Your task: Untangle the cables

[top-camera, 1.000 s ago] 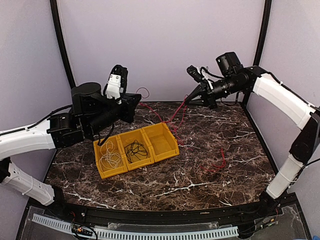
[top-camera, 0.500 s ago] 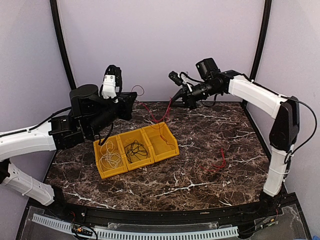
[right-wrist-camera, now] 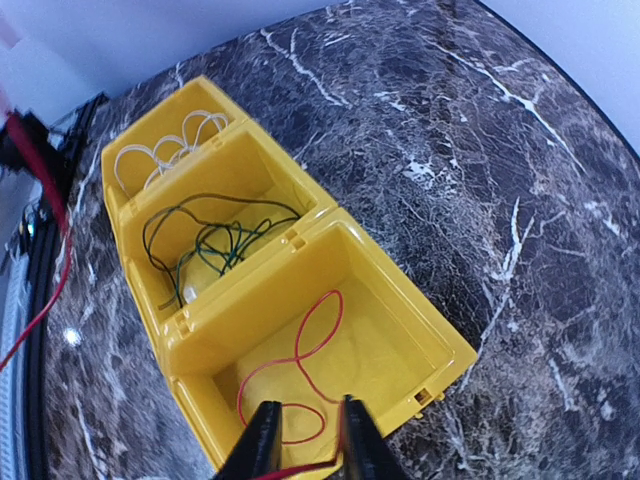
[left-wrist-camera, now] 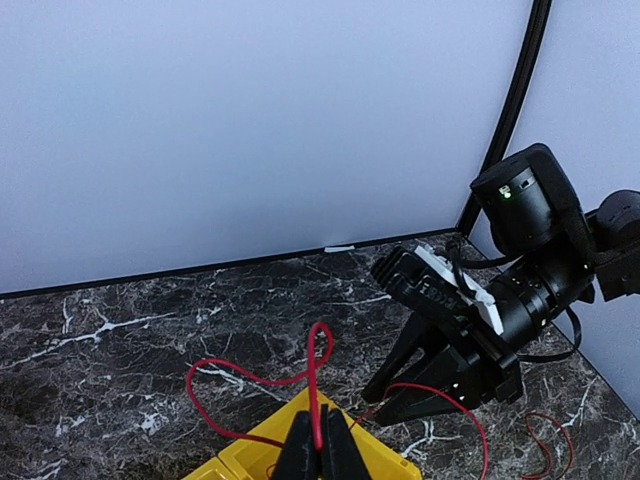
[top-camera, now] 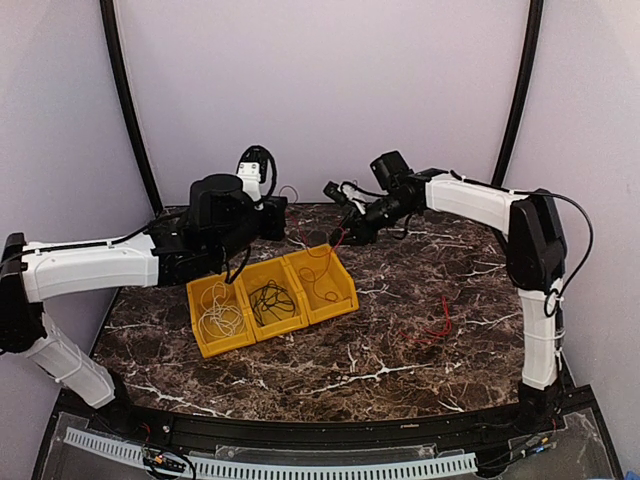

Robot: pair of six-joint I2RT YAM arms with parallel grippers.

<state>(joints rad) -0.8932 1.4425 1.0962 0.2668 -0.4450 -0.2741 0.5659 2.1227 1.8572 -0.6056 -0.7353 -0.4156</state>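
Starting at your left: the yellow plastic three-compartment bin (top-camera: 338, 306) sits on the dark white-veined marble table (top-camera: 400, 355). Its left compartment holds the thin white wire (top-camera: 222, 318) in a loose coil, and the middle one holds the thin black wire (top-camera: 271, 298). The left gripper (left-wrist-camera: 320, 430) hangs near the bin's far edge, jaws pressed together, pinching the thin red wire (left-wrist-camera: 314, 365), which rises from them in a loop. The red wire then runs across to the right gripper (right-wrist-camera: 305, 425), above the bin's right compartment. Those jaws stand slightly apart. The wire crosses low in the gap, and you cannot tell whether it is clamped. One red loop lies inside the right compartment. Farther right, a red tail rests on the marble.
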